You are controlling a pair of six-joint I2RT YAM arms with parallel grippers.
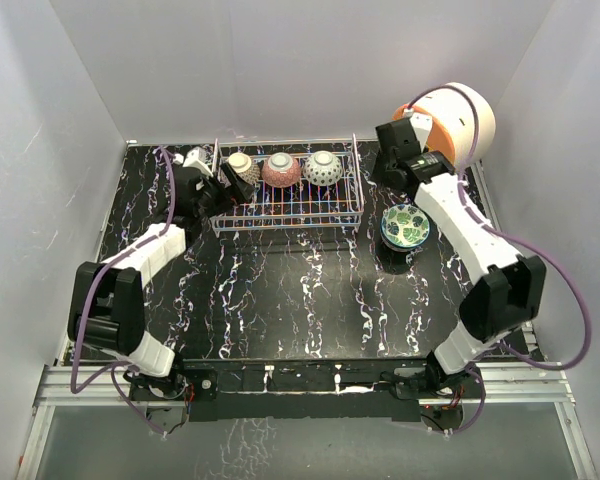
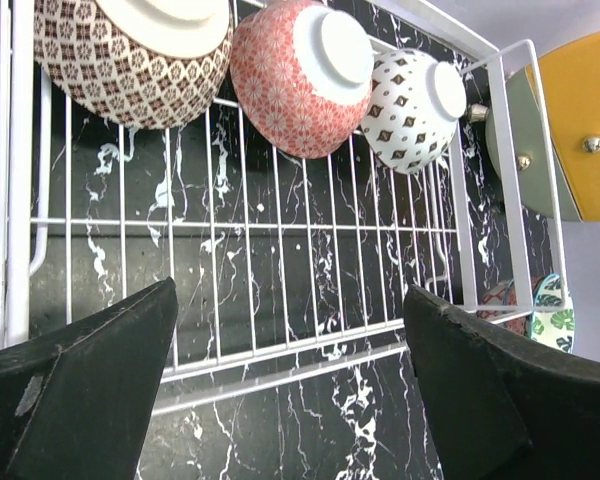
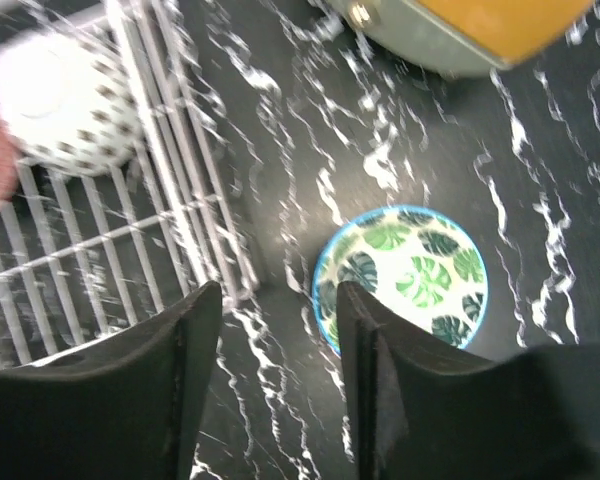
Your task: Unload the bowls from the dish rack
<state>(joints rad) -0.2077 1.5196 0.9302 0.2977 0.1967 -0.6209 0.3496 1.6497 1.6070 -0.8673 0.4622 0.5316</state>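
1. Your left end effector [image 2: 290,300] hangs at the left near end of the dish rack [image 1: 300,212]. Its fingers are spread wide and there is nothing between them, only the rack's near rail and grid floor below.
2. Your right end effector [image 3: 277,300] is over the table [image 1: 280,290], just right of the rack's right end. Its fingers stand partly apart and grip nothing. The right wrist view is blurred.
3. The rack sits at the back middle of the table and holds three bowls in a row along its far side. All three are tipped so that their pale foot rings show.
4. From left to right you have a brown-and-white bowl [image 2: 130,50], a pink bowl [image 2: 300,75] and a white bowl with dark diamonds [image 2: 415,110]. In the left wrist view the pink bowl's edge meets the edge of the bowl on each side; whether they touch cannot be told.
5. A leaf-patterned bowl [image 3: 405,275] sits upright on the table just beside the rack's right end. Its rim is well below your right end effector's fingers.
6. In the left wrist view, a reddish patterned side shows against that bowl. You cannot tell how many bowls are stacked there.
7. A big white cylinder [image 1: 470,115] with an orange face lies at the back right, behind the leaf-patterned bowl.
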